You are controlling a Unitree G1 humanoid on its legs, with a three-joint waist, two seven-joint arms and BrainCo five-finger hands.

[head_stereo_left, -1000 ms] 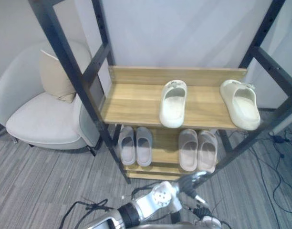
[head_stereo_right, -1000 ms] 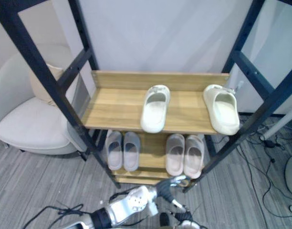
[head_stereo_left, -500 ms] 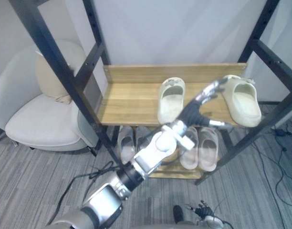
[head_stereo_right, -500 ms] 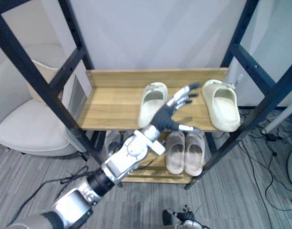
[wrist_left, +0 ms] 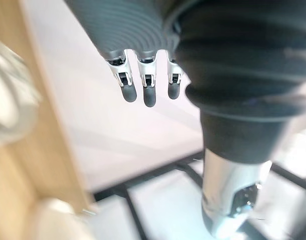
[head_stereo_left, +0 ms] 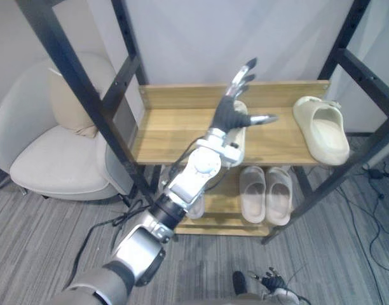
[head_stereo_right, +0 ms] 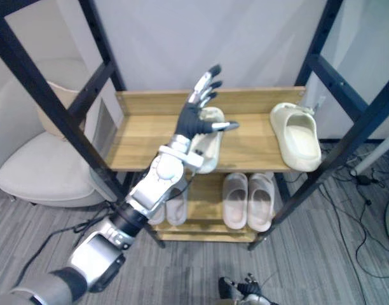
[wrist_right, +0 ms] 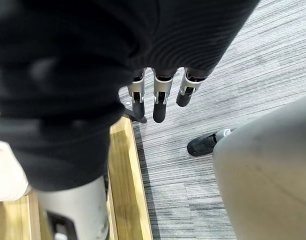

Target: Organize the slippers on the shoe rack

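Note:
Two cream slippers lie apart on the rack's upper wooden shelf (head_stereo_left: pixel 175 136). One is in the middle (head_stereo_right: pixel 211 145) and the other at the right end (head_stereo_left: pixel 321 130). My left hand (head_stereo_left: pixel 234 109) is raised over the middle slipper and hides much of it. It is open, with straight fingers (wrist_left: pixel 148 92) spread and pointing up at the wall, and it holds nothing. My right hand (wrist_right: pixel 160 100) hangs low by the floor, fingers relaxed and empty.
On the lower shelf stand a beige pair (head_stereo_left: pixel 266 194) and a grey pair (head_stereo_right: pixel 175 206), the grey one partly behind my left arm. Black frame posts (head_stereo_left: pixel 86 95) flank the shelves. A pale armchair (head_stereo_left: pixel 61 159) with a cushion stands to the left.
My left arm has come up from below the rack. The hand passed near the right slipper, then swung left and higher over the middle slipper. The slippers have not moved.

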